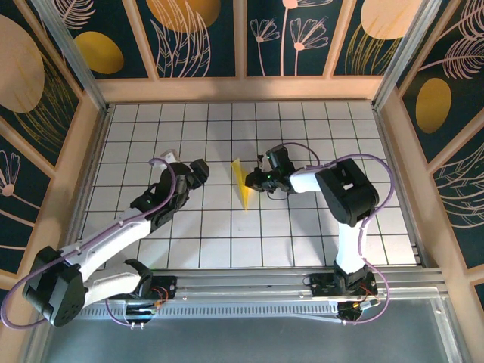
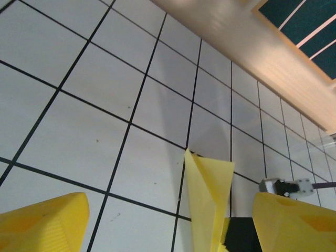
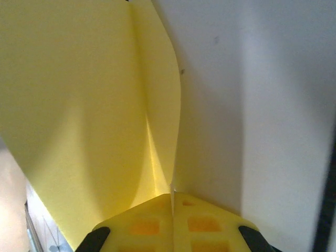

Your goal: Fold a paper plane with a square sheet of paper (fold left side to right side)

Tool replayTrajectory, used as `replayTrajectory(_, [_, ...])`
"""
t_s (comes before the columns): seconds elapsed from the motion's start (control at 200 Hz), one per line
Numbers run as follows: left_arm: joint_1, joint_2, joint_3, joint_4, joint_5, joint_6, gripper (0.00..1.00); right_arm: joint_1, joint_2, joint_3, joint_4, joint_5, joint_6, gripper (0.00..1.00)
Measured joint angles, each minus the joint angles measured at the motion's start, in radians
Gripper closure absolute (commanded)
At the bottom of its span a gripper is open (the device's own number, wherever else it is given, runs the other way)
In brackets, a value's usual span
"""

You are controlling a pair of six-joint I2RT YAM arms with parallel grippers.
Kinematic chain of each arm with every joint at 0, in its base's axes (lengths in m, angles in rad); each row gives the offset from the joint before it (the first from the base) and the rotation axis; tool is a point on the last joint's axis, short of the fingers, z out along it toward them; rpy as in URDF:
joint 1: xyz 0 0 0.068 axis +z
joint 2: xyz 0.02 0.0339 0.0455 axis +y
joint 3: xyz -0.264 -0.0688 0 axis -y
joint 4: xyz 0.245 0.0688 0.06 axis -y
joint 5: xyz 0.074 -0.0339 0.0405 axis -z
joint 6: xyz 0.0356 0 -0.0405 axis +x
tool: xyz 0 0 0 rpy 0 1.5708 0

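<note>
Yellow paper plane (image 1: pixel 242 184) on the gridded table (image 1: pixel 151 136); I see my right gripper (image 1: pixel 257 180) pinching its edge, jaws pressed together. My left gripper (image 1: pixel 201 171) hovers nearby, jaws spread.

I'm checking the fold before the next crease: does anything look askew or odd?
Yes. The yellow paper is not lying flat: the right gripper pinches its edge, and its folded flaps stand up, bowed apart rather than creased tight.
</note>
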Motion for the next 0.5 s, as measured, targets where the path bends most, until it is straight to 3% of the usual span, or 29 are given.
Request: replayTrajectory(0.5, [0.000,0.171,0.049,0.002,0.108,-0.007,0.17,-0.028,-0.047,-0.026,-0.040,0.060,-0.048,0.85])
